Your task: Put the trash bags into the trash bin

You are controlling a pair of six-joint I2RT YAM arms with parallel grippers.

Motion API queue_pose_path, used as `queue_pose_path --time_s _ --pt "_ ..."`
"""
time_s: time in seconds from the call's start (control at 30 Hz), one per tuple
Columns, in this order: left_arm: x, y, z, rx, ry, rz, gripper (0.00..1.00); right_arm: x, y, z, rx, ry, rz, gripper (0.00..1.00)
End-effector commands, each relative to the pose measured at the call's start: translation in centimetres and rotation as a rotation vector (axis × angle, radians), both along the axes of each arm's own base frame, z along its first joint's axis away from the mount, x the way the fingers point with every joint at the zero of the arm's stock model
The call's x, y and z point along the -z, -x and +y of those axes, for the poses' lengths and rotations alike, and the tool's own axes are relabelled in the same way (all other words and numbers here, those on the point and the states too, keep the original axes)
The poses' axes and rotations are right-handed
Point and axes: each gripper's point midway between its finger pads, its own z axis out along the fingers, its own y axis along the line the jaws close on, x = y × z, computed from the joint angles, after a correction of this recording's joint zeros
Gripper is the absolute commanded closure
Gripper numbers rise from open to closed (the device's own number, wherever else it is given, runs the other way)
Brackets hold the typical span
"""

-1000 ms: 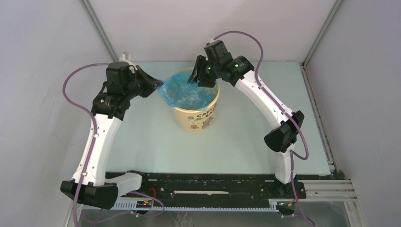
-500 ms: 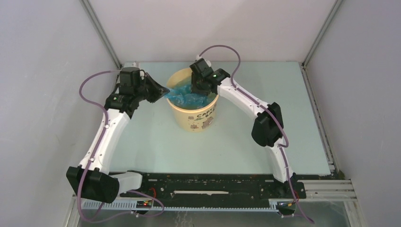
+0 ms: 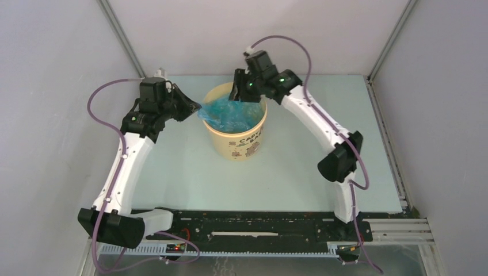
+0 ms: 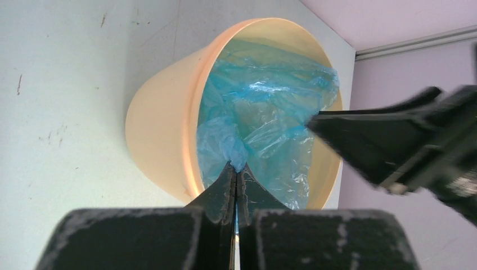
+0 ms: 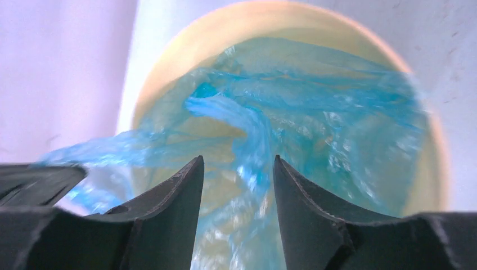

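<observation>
Trash bag [image 3: 230, 112], one only, a crinkled sheet of thin, translucent blue film, lies mostly inside the single trash bin [image 3: 239, 144]. One corner is drawn out over the rim at the bin's 9 o'clock. The bin is a round, smooth-walled, tan-yellow bucket with dark printed lettering on the side facing 6 o'clock. It stands upright on the pale green bench [image 3: 288, 167], near the middle and a little toward 12 o'clock.

You have two white arms at work, each trailing one purple cable. The left gripper [image 3: 195, 107] sits just outside the rim at 9 o'clock. Your left wrist camera shows its two dark, wedge-shaped fingers [image 4: 225, 188] pressed together, pinching a gathered fold of the bag's edge just over the rim. The film bunches to a knot at the tips and fans out glossy and wrinkled into the bin.

The right gripper [image 3: 237, 95] hangs over the rim at 12 o'clock, pointing down into the mouth. From your right wrist camera, its two black fingers [image 5: 180, 197] stand apart with a clear gap. A twisted strand of blue film shows beyond that gap, against the bin's pale inner wall. Whether either tip touches the film cannot be told.
</observation>
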Motion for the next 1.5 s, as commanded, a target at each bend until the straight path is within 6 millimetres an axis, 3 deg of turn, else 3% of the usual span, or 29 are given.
queue_pose_path --time_s 0.0,0.1,0.27,0.47,0.77,0.87,1.03,1.1,1.13,1.27,1.4,1.47 --pt "-2.5 0.3 0.0 0.013 0.003 -0.066 1.0 -6.9 0.8 -3.4 -0.001 -0.117 -0.068 0.37" --pt "-2.8 0.5 -0.1 0.016 0.015 -0.071 1.0 -6.5 1.1 -4.2 0.007 -0.089 -0.059 0.27" --pt "-2.9 1.1 0.0 0.019 0.018 -0.07 1.0 -5.5 1.5 -3.3 -0.005 -0.029 -0.071 0.2" --pt "-2.5 1.7 0.2 0.014 0.018 -0.067 1.0 -4.4 0.4 -2.3 0.042 0.095 -0.134 0.26" --pt "-1.9 1.7 0.0 0.023 0.025 -0.049 1.0 -2.4 -1.2 -2.9 0.132 0.241 -0.187 0.3" --pt "-2.0 1.8 0.1 0.021 0.022 -0.052 1.0 -2.7 -1.1 -3.0 0.129 0.245 -0.193 0.48" --pt "-1.6 1.8 0.5 0.003 0.011 -0.034 1.0 -6.2 -0.2 -3.5 0.105 0.207 -0.261 0.84" --pt "-1.3 1.8 0.9 -0.011 0.005 -0.016 0.92 -7.6 0.8 -3.7 0.059 0.16 -0.256 0.97" --pt "-1.2 1.9 0.9 -0.01 0.006 -0.012 0.84 -8.3 1.6 -3.4 0.016 0.112 -0.243 1.0" --pt "-1.1 2.5 0.9 -0.007 0.015 -0.002 0.53 -9.6 4.2 -3.8 -0.061 -0.017 -0.185 1.0" --pt "-1.2 3.7 1.1 -0.029 0.03 0.016 0.24 -9.9 5.4 -4.7 -0.065 -0.109 -0.133 1.0" --pt "-1.1 4.2 1.1 -0.033 0.043 0.027 0.19 -10.1 5.7 -5.2 -0.065 -0.136 -0.127 1.0"
